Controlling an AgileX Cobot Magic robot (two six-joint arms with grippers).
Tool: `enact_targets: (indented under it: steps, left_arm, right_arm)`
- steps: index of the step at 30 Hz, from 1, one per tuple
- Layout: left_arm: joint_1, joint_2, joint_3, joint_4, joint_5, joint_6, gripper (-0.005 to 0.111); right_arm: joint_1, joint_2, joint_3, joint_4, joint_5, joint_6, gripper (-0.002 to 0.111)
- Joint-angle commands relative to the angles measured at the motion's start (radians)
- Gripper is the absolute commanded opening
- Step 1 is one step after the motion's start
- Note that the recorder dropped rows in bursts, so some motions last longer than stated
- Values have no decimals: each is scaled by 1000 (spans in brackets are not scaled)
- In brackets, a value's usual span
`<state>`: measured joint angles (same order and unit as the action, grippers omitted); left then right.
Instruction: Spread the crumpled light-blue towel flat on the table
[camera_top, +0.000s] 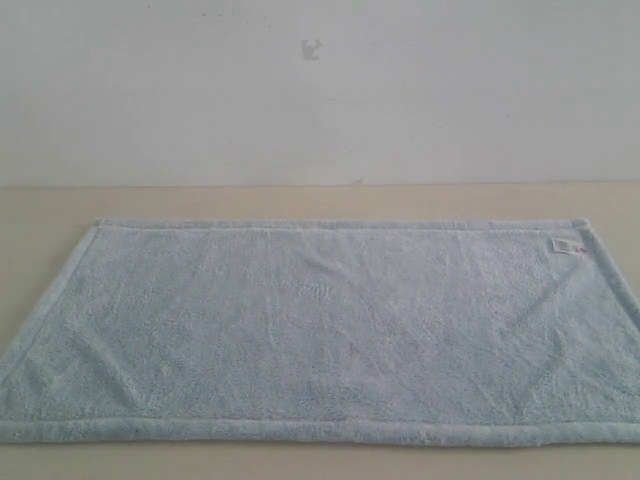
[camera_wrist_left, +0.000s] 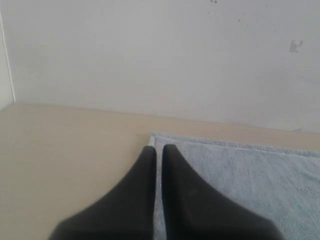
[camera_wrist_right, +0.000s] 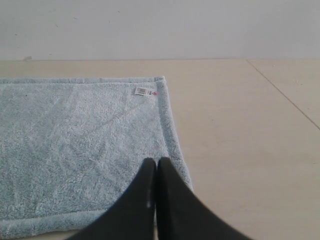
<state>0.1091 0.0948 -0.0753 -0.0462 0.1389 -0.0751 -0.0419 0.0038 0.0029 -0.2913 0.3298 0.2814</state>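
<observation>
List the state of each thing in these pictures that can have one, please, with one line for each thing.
Pale-blue rectangular terry-cloth towel: spread flat on the plain beige matte table, corners out, only faint creases.
Small white printed label: lying flat, face up, near a far corner of the towel.
Left black tool: shut, holding nothing, above the towel's edge.
Right black tool: shut, holding nothing, above the towel's edge.

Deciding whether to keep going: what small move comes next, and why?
Probably none beyond holding both arms back: the towel lies flat on the table, hems straight, only faint creases. The left gripper and right gripper are shut, holding nothing.
</observation>
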Motion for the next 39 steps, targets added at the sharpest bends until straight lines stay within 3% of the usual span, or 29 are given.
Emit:
enact_targets:
  steps: [1,3,11,39]
  left_arm:
    - [-2,-78,75,46,78,-110,4]
    - [-2,-95,75,46,183,-103,4]
    - [-2,-95,75,46,210,146,4]
    - [-2,-95,75,41,220,156,4]
  right_arm:
    - [-4,-4,-3,-8,-4,0,0]
    - [-4,-4,-3,-8,-6,0,0]
    - [-4,-4,-3,-8,-8,0,0]
    - [-4,-4,-3,-8,-8,0,0]
